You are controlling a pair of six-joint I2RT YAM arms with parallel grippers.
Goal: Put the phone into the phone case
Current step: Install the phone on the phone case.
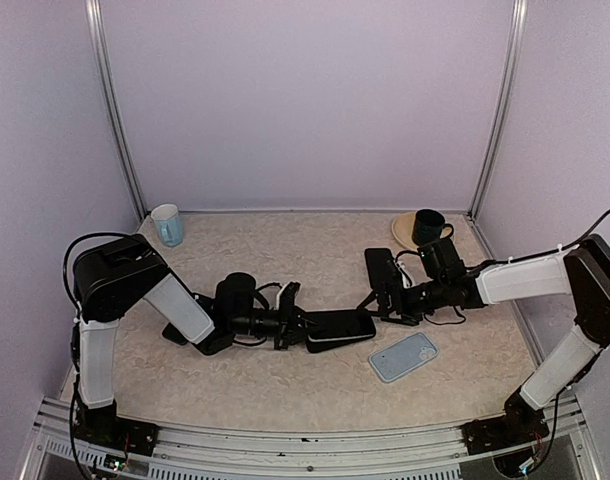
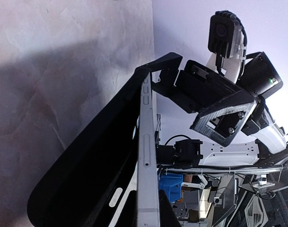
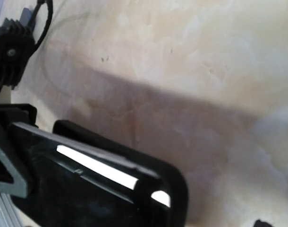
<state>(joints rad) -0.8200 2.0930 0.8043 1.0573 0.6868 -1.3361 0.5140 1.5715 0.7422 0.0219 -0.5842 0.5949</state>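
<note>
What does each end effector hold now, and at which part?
The left end effector is shut on the phone at its near short end. The right end effector stands open by the far end.

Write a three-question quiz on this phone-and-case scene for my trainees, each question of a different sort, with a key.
1. True or false: the right gripper is shut.
2. What stands on the tan plate at the back right of the table? A) a red bowl B) a black mug C) a glass bottle
3. Which gripper holds the silver-edged phone with the black case against it?

Key: 1. False; it is open. 2. B. 3. The left gripper, which is shut on the phone's end.
</note>
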